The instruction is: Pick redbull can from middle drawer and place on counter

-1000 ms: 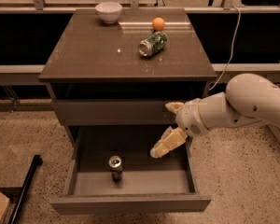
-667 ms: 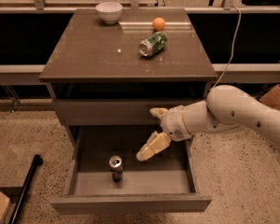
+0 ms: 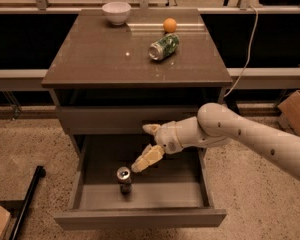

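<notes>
The redbull can (image 3: pixel 123 179) stands upright on the floor of the open middle drawer (image 3: pixel 140 196), left of centre, its silver lid facing up. My gripper (image 3: pixel 146 146) hangs over the drawer just above and right of the can, apart from it. It is open and empty, with one cream finger (image 3: pixel 147 158) pointing down-left toward the can and the other (image 3: pixel 152 129) higher up by the drawer front above. The white arm reaches in from the right. The counter (image 3: pixel 110 54) is the glossy brown top of the cabinet.
On the counter lie a green-patterned can (image 3: pixel 164 46) on its side, an orange ball (image 3: pixel 170 24) and a white bowl (image 3: pixel 116 12) at the back. A cardboard box (image 3: pixel 296 111) stands at the right. A black pole (image 3: pixel 27 201) lies on the floor left.
My gripper and arm have moved left over the drawer, closer to the redbull can. The can has not moved.
</notes>
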Controlling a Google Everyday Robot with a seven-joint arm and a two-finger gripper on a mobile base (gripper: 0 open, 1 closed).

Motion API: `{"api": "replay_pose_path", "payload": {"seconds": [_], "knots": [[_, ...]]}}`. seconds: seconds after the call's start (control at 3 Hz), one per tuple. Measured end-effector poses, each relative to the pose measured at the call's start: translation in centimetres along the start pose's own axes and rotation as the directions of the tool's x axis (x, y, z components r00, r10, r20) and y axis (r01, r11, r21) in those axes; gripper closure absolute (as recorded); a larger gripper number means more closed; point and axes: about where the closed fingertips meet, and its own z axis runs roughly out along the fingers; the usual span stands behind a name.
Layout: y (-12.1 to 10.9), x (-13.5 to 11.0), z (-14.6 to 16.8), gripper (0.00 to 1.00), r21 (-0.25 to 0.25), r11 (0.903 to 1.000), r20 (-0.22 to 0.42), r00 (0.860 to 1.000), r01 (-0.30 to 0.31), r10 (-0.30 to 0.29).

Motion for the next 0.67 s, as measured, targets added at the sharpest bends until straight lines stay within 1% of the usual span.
{"api": "replay_pose_path", "payload": {"seconds": [0.33,0.67], "knots": [[0.3,0.2,0.1,0.00,-0.005,0.9999,-0.017,1.000,0.010,-0.010],[0.3,1.5,2.6,0.00,-0.003,1.0000,-0.051,0.999,0.005,-0.005]]}}
